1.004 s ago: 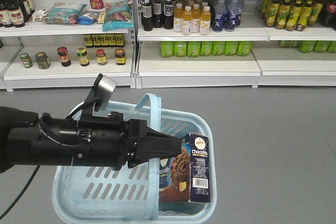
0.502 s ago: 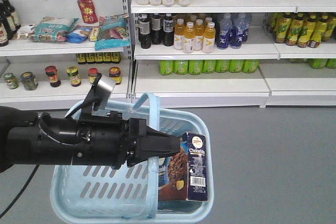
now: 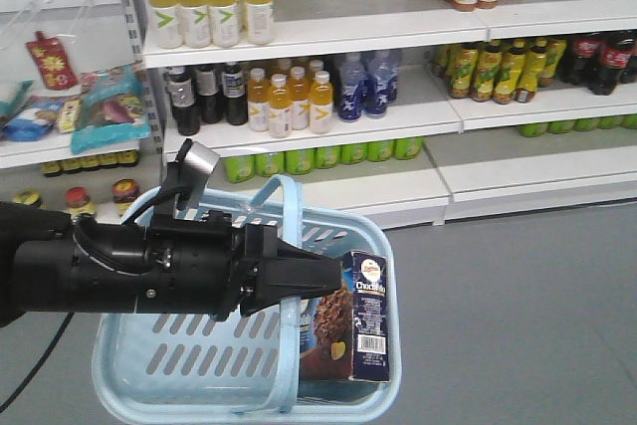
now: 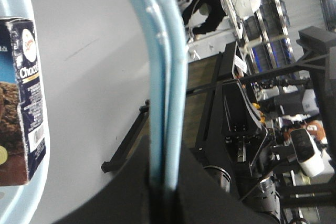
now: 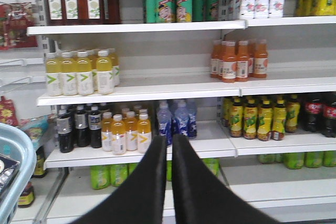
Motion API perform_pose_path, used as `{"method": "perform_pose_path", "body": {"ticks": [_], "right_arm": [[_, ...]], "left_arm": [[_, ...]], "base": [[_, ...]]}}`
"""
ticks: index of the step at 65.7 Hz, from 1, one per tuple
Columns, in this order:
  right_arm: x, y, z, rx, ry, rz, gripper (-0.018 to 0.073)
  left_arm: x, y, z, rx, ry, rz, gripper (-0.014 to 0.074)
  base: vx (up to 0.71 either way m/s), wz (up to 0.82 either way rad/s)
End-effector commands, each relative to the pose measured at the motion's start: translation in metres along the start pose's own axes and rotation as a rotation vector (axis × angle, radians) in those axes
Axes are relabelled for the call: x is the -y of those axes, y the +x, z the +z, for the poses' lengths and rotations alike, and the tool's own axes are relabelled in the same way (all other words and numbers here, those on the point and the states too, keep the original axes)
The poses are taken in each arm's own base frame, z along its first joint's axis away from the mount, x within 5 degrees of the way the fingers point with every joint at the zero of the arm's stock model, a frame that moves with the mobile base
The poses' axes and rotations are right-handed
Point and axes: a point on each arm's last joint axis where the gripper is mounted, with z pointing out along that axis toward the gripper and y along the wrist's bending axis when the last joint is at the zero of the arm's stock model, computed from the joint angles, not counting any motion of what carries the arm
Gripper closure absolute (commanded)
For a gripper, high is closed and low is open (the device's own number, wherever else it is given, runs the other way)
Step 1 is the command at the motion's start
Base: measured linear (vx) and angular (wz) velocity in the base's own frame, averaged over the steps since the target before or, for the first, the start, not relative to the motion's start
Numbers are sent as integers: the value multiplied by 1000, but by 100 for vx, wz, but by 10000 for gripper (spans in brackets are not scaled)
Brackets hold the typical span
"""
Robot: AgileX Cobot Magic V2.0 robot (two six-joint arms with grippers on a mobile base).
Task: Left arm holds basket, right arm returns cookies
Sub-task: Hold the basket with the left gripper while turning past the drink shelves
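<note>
The cookies (image 3: 363, 316) stand upright inside the basket (image 3: 189, 370), just past the tip of the left gripper (image 3: 323, 281) and a little below it, close to the basket wall farthest from that arm. The left gripper is clamped on the two handles (image 3: 289, 196). In the wrist view they run together into its jaws, so the basket hangs under it. The right gripper (image 5: 169, 150) is not near the cookies. It faces the drink shelves (image 5: 136, 92), with its fingers drawn together to a thin slit and nothing between them.

I judge that the picking of the cookies is not yet begun. To do it well, the right gripper should first open, then come down beyond the handles, on the side away from the left gripper. It should take the cookies by the narrow faces and lift straight up, while the left arm (image 3: 119, 271) holds the basket level.
</note>
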Motion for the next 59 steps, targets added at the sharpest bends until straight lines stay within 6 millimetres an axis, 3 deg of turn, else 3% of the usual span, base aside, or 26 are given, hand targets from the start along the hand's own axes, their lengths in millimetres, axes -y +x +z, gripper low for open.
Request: {"method": "perform_pose_path", "body": {"ticks": [1, 59], "right_arm": [[0, -2, -1, 68, 1, -17, 568], [0, -2, -1, 68, 1, -17, 568]], "left_arm": [[30, -8, -7, 56, 145, 12, 599], [30, -8, -7, 56, 145, 12, 599]], "base": [[34, -45], [23, -73]]}}
